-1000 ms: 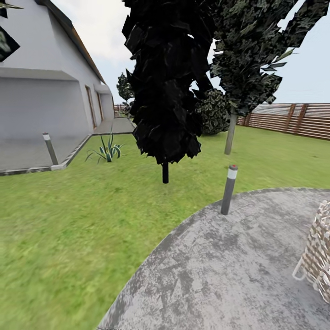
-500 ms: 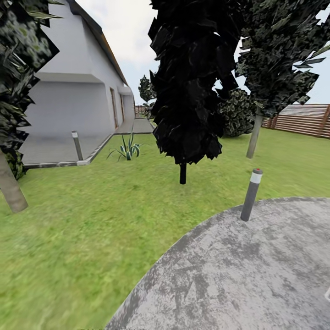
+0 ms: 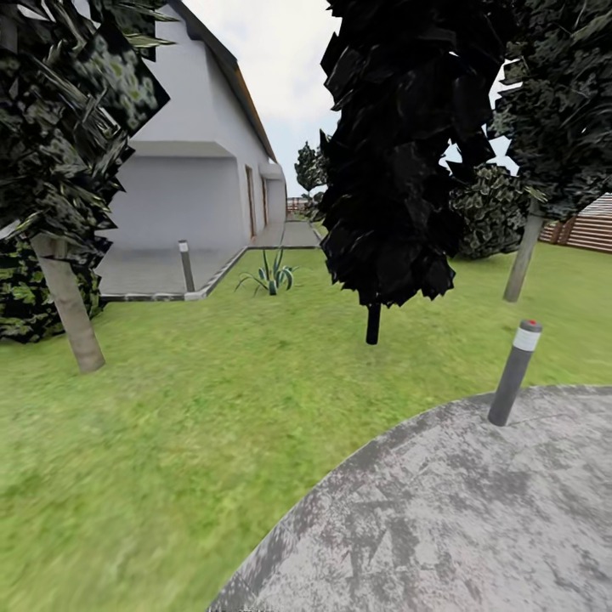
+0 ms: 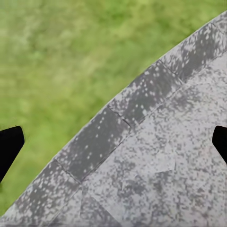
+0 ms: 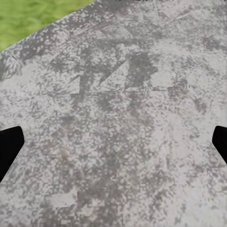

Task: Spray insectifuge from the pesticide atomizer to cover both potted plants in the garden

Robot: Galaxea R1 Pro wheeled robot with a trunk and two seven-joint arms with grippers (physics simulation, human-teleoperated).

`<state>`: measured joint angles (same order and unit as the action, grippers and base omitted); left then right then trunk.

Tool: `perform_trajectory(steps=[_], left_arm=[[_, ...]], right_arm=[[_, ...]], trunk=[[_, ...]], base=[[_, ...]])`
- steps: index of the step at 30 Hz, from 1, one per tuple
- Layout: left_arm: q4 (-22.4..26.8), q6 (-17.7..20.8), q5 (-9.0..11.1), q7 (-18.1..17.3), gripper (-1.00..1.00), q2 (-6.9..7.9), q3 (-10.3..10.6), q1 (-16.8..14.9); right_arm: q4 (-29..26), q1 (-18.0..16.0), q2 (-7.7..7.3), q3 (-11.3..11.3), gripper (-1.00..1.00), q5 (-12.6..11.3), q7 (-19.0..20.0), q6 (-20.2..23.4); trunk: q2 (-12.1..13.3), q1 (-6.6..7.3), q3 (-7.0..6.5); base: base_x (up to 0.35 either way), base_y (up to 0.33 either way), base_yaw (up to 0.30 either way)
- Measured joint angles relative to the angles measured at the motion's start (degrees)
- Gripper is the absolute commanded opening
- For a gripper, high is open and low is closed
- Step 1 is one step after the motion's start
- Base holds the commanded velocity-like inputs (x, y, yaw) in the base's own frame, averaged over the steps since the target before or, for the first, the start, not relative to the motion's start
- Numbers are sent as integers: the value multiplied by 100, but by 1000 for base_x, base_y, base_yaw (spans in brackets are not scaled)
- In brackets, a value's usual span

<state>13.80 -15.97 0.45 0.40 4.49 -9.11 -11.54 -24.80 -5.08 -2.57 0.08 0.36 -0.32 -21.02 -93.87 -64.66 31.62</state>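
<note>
The pesticide atomizer is out of view. In the head view the garden lawn runs up to a round grey paved patio. A small spiky, pale-streaked green plant grows in the grass near the house; no pot shows under it, and I cannot tell if it is one of the potted plants. My left gripper hangs open over the patio's edge where it meets the grass. Over bare paving, my right gripper is open too, with nothing between its fingers.
A grey bollard lamp stands at the patio rim, another by the house paving. A dark tree rises mid-lawn, a trunk at the left, another tree at the right. Brown fence far right.
The head view has swung left: lamp, dark tree and house have slid right in the picture, the wicker object has left the frame, and a tree trunk has come in at the left.
</note>
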Motion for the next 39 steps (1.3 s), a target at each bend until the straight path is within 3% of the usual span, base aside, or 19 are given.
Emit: perform_trajectory(steps=[39], left_arm=[[-1, 0, -4, 0, 100, 0, 0, 0]], right_arm=[[8, 0, 3, 0, 100, 4, 0, 0]], trunk=[[-1564, -857, 660]], base=[[0, 0, 280]])
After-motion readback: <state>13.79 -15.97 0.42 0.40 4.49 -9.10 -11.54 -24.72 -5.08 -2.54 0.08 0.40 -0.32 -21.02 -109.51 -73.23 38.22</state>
